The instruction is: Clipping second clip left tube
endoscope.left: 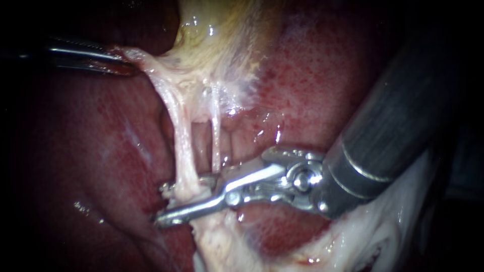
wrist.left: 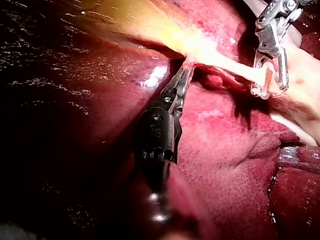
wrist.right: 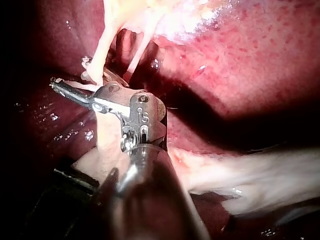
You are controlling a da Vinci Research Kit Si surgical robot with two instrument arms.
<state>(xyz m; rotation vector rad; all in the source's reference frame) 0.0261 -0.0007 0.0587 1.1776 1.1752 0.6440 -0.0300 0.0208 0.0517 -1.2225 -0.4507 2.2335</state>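
So the left tube (endoscope.left: pixel 184 151) is strung up nice and taut between the gallbladder (endoscope.left: pixel 222 35) and the pale tissue lower down. That's because the left instrument (endoscope.left: pixel 125 62) has its jaws clenched on the gallbladder right at its pale neck and is pulling it off to the side. The right instrument (endoscope.left: pixel 161 205) has its jaws spread and straddling the left tube low down, one jaw on each side. From what I can see they aren't squeezed home yet, so I'd call this the line-up just ahead of the squeeze. To do it well, I'd check that both tips poke clear past the far edge of the tube, so the whole width gets caught and not just part of it. The jaws should also sit square across the tube rather than slanted. The thin right tube (endoscope.left: pixel 216 136) runs down just beside it and ends very near the upper jaw, so make sure it stays outside the bite. There's a shiny bit by the far jaw tip that could be a clip or just the jaw, I honestly can't tell, so leave room either way. The left pull should be steady with no extra yank, since that stalk looks thin. Close slowly and all the way, without dragging across the liver (endoscope.left: pixel 353 60).
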